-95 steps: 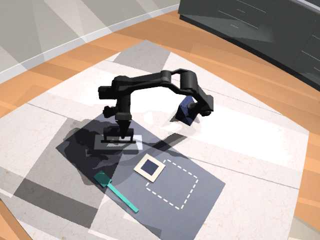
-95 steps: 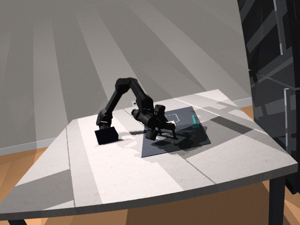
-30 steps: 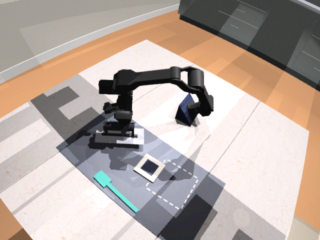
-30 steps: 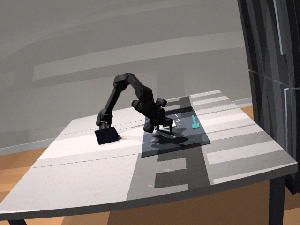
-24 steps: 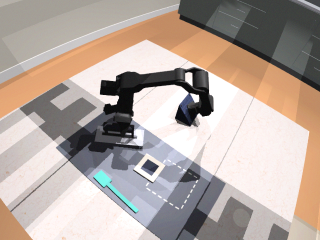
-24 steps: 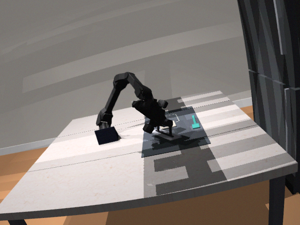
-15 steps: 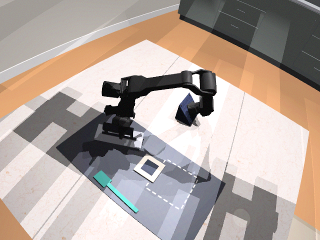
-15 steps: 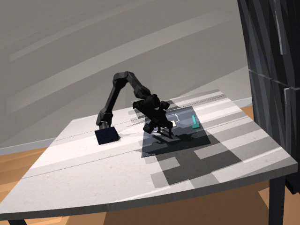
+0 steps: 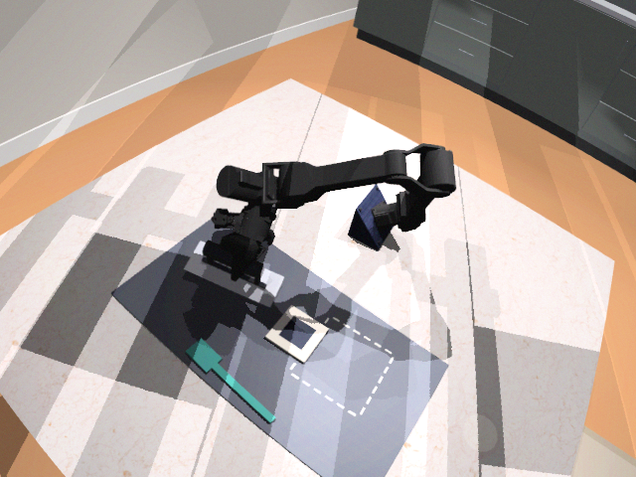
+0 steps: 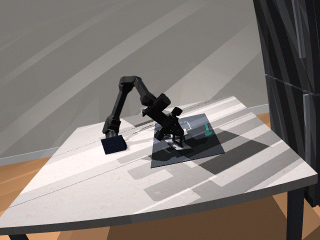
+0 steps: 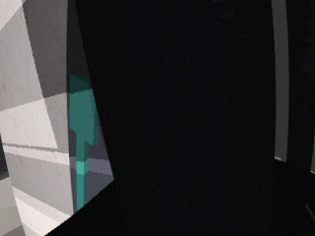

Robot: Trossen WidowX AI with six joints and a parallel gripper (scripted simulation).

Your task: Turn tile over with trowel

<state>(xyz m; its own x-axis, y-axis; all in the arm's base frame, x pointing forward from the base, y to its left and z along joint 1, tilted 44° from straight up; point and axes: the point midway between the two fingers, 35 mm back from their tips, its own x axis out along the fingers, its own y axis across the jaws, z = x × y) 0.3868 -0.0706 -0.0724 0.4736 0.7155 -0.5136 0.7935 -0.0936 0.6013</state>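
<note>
"What was the hand doing?"

"The gripper [image 9: 234, 269] [image 10: 177, 139] was low over the mat [image 9: 328, 441] [image 10: 165, 160] [image 11: 95, 184], its fingers clamped on something: the dark raised handle of the pale flat trowel [image 9: 274, 282] [image 10: 178, 147], as I judged it. The handle hid the actual contact, and a dark mass filled most of the wrist view."

"And the tile?"

"Next out from the trowel, on the mat: the cream-edged square tile [image 9: 313, 346] [image 10: 185, 132], dark centre up. I took that centre for the mark, so it had not been turned. In the top view it lay to the lower right of the hand, a little apart from the plate."

"How did the plate's length run?"

"From upper left to lower right in that view, with its lower-right end the nearer to the tile. The turn hung on that, I thought: that end or the long edge had to come in low against the tile's near side. Badly lined up, it might only have shoved the tile along."

"And past the tile?"

"The dashed outline [image 9: 377, 382] [image 10: 188, 126], on the far side from the hand, so a flip away from the arm suited. The tile's nearest corner just about reached it. Off by the mat's edge lay the teal spade-shaped tool [image 9: 205, 354] [image 10: 208, 133] [image 11: 82, 110], not gripped."
</note>
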